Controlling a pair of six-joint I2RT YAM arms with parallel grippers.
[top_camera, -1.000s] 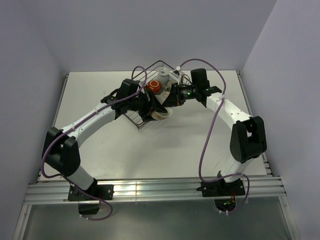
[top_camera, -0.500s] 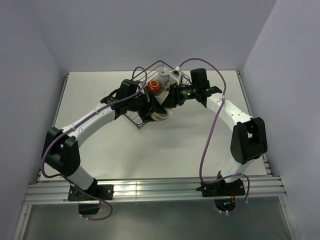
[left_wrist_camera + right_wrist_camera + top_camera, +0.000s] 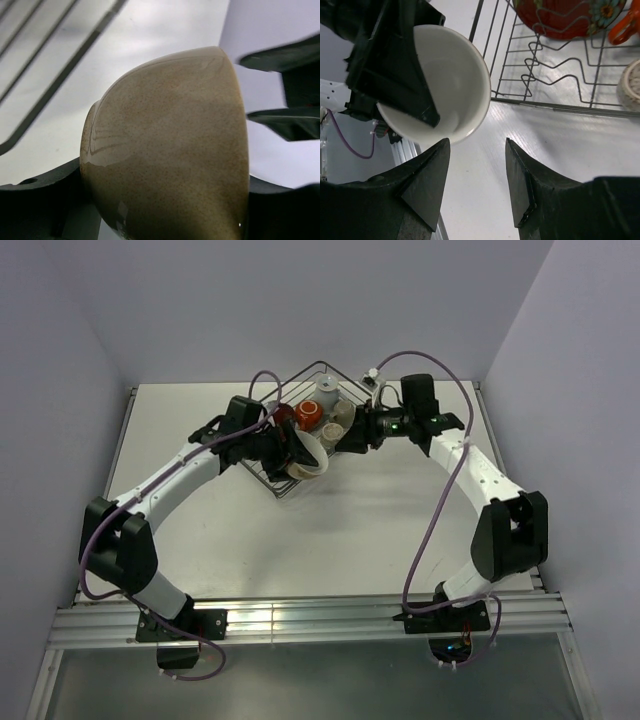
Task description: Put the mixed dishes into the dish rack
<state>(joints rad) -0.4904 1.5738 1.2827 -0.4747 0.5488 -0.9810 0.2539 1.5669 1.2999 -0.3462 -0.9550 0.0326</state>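
Observation:
My left gripper (image 3: 296, 452) is shut on the rim of the cream bowl (image 3: 308, 456) and holds it tilted at the near edge of the dish rack (image 3: 322, 365). The bowl's speckled outside fills the left wrist view (image 3: 170, 145). In the right wrist view its white inside (image 3: 455, 80) shows with one left finger (image 3: 395, 65) in it. My right gripper (image 3: 347, 436) is open and empty just right of the bowl, over bare table (image 3: 477, 145). In the rack are a red floral plate (image 3: 560, 15), an orange-red mug (image 3: 308, 413), a grey cup (image 3: 327, 405) and a beige cup (image 3: 343, 420).
The rack stands turned like a diamond at the back middle of the white table (image 3: 200, 410). Its wavy wire dividers (image 3: 545, 55) show in the right wrist view. Purple cables loop over both arms. Walls close in the table on three sides.
My right gripper has drawn back to the right, away from the bowl. My left gripper has shifted slightly back and left with the bowl still in it.

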